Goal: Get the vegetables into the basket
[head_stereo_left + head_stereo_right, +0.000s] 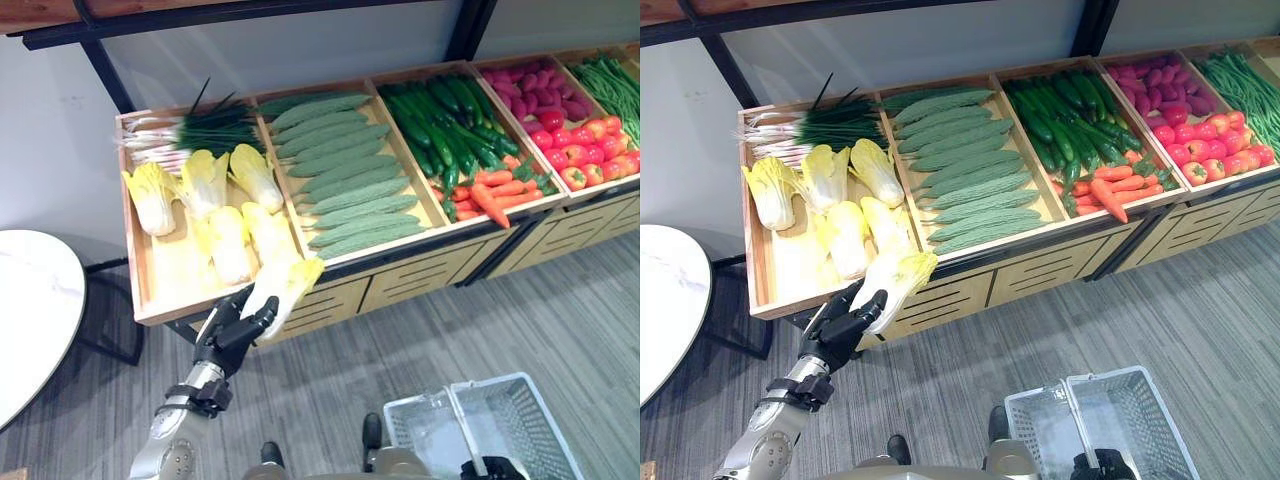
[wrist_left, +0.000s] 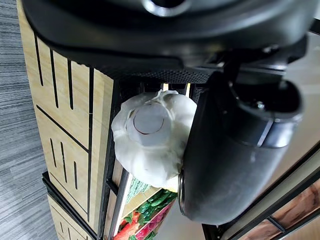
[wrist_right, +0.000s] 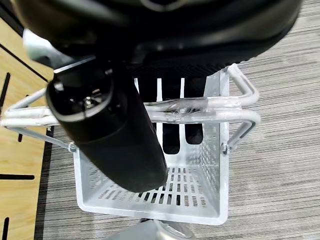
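Note:
My left hand [image 1: 232, 335] is shut on a pale yellow-green napa cabbage [image 1: 287, 283], which it holds just past the front edge of the left wooden crate [image 1: 150, 290]. In the left wrist view the cabbage's white cut base [image 2: 149, 136] faces me beside the thumb [image 2: 235, 150]. More cabbages [image 1: 228, 240] lie in that crate. The white plastic basket [image 1: 520, 425] hangs low at the lower right over the floor. My right hand [image 3: 115, 135] is shut on the basket's paired handles [image 3: 205, 111], with the fingers curled beneath them.
Green onions [image 1: 190, 130] lie at the back of the cabbage crate. Further crates hold ridged green gourds [image 1: 345, 175], cucumbers [image 1: 440, 115], carrots [image 1: 495, 190], red apples [image 1: 590, 150] and green beans [image 1: 615, 85]. A round white table [image 1: 30, 310] stands at the left.

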`<state>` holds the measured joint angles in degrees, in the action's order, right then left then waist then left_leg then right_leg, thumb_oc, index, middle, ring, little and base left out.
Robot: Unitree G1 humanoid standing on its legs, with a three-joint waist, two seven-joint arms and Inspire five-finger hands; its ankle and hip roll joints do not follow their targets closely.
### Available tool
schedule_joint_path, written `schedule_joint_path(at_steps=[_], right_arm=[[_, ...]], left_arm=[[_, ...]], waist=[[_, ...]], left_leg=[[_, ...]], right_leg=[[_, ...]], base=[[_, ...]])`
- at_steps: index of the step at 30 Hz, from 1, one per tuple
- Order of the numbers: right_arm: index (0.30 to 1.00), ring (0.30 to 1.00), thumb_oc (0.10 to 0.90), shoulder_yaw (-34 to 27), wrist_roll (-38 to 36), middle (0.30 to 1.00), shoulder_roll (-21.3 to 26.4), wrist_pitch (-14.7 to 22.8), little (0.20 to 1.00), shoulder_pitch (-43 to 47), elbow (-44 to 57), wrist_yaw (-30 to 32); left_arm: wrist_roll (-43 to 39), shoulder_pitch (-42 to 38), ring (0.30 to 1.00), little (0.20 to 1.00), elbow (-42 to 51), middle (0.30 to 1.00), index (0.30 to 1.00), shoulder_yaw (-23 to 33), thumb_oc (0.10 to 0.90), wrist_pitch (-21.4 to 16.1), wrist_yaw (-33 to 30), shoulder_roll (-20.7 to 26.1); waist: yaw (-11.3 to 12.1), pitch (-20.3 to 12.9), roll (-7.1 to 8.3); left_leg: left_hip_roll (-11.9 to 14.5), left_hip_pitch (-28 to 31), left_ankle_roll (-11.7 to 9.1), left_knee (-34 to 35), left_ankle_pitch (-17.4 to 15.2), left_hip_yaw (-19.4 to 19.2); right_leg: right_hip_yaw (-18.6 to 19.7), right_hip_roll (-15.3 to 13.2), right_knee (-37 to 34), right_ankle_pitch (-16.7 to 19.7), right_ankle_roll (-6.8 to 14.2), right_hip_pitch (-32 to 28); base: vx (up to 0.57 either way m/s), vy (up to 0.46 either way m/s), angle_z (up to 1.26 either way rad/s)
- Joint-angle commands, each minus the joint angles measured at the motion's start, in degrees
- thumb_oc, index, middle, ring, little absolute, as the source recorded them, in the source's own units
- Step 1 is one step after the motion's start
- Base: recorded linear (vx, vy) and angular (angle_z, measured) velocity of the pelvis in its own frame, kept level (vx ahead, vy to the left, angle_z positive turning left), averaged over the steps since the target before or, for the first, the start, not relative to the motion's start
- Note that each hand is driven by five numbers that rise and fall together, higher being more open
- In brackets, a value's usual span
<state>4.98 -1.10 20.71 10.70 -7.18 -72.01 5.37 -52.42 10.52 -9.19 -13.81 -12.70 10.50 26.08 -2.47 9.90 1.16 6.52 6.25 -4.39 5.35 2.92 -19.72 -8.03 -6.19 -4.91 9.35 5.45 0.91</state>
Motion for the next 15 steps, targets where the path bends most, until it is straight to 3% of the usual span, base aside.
schedule_joint_path(at_steps=[1,4,7,11,13,15], right_arm=[[0.300,0.300,0.400,0.7,-2.6,0.300,2.0,1.6,0.300,2.5,0.0,0.0],[0.300,0.300,0.400,0.1,-2.8,0.300,2.2,1.5,0.300,2.5,0.7,0.0],[0.300,0.300,0.400,-0.5,-3.2,0.300,1.9,1.2,0.300,2.2,1.9,0.1],[0.300,0.300,0.400,-0.2,-3.3,0.300,1.3,1.1,0.300,2.6,2.1,0.0],[0.300,0.300,0.400,0.4,-3.2,0.300,1.2,1.0,0.300,3.2,2.4,0.2],[0.300,0.300,0.400,0.2,-3.1,0.300,1.2,1.0,0.300,3.2,2.6,0.4]], left_arm=[[-1.2,-7.5,0.300,0.300,7.6,0.300,0.300,3.0,0.400,-4.5,3.9,1.9],[-2.0,-8.7,0.300,0.300,7.7,0.300,0.300,2.0,0.400,-4.3,4.9,2.4],[-1.7,-10.9,0.300,0.300,6.8,0.300,0.300,0.5,0.400,-4.5,5.6,3.1],[-1.4,-11.9,0.300,0.300,6.3,0.300,0.300,0.2,0.400,-4.9,5.7,3.7],[-1.2,-12.7,0.300,0.300,5.8,0.300,0.300,-0.2,0.400,-4.9,5.9,4.6],[-1.0,-12.9,0.300,0.300,5.5,0.300,0.300,-0.1,0.400,-4.7,6.0,4.6]], waist=[[0.4,1.3,3.17],[0.1,2.0,3.47],[-1.8,2.8,4.33],[-2.4,3.2,4.40],[-1.4,3.7,3.59],[-0.9,3.7,2.67]], left_leg=[[-0.3,-1.4,-0.6,-5.3,-3.8,3.2],[-0.9,-2.1,0.1,-6.5,-4.8,2.6],[-2.8,-1.2,0.9,-4.4,-5.0,-0.1],[-2.3,-1.7,1.1,-4.1,-4.7,-3.2],[-1.0,-2.6,1.7,-4.6,-4.3,-6.2],[-0.6,-2.3,1.4,-4.2,-4.9,-7.1]], right_leg=[[2.4,-5.1,6.8,-3.4,5.4,0.7],[3.4,-6.0,8.9,-2.5,6.3,2.3],[6.1,-7.4,8.2,4.3,8.9,4.6],[7.7,-7.5,6.5,7.9,9.5,7.5],[0.3,-9.3,10.9,4.3,8.4,7.7],[-4.7,-10.7,14.6,0.9,8.2,6.3]], base=[[-0.08,0.159,-0.19],[-0.05,0.133,-0.08],[-0.07,0.159,-0.14],[-0.12,0.070,-0.55],[-0.18,0.150,-0.77],[-0.09,0.153,-0.85]])
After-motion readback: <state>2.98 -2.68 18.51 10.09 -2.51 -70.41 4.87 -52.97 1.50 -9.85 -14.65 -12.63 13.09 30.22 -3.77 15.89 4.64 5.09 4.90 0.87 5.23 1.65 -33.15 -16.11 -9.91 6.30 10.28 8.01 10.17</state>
